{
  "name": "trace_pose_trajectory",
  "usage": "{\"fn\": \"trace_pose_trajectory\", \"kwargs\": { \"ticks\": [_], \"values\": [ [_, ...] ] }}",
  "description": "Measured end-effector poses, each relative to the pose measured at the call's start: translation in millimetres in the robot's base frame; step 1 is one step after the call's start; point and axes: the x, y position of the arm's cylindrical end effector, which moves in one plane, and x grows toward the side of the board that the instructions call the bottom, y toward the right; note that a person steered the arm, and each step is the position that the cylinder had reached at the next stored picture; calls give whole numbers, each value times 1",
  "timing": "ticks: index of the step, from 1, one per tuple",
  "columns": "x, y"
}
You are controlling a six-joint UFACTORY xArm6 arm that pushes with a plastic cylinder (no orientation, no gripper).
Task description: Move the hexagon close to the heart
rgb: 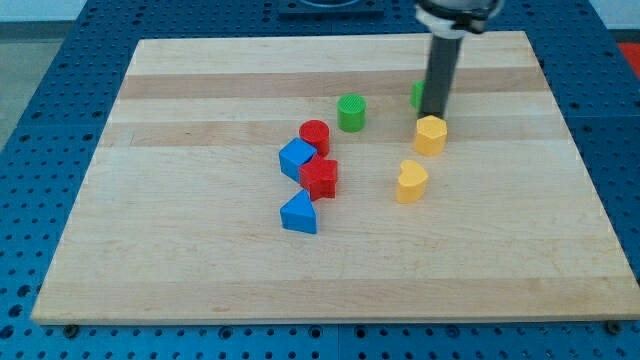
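The yellow hexagon (430, 135) sits right of the board's centre. The yellow heart (411, 181) lies just below it and slightly left, a small gap apart. My tip (433, 116) is at the hexagon's top edge, touching or nearly touching it. The rod rises toward the view's top and hides most of a green block (416, 95) behind it.
A green cylinder (351, 112) stands left of the rod. A red cylinder (314, 135), a blue block (297, 158) and a red star-like block (320, 178) cluster at centre left. A blue triangle-like block (299, 214) lies below them. The wooden board (200, 270) sits on a blue perforated table.
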Motion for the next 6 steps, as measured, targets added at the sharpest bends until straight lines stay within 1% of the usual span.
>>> {"fn": "trace_pose_trajectory", "kwargs": {
  "ticks": [1, 2, 3, 4, 5, 6],
  "values": [
    [16, 4],
    [51, 4],
    [69, 5],
    [23, 14],
    [0, 25],
    [0, 43]
  ]
}}
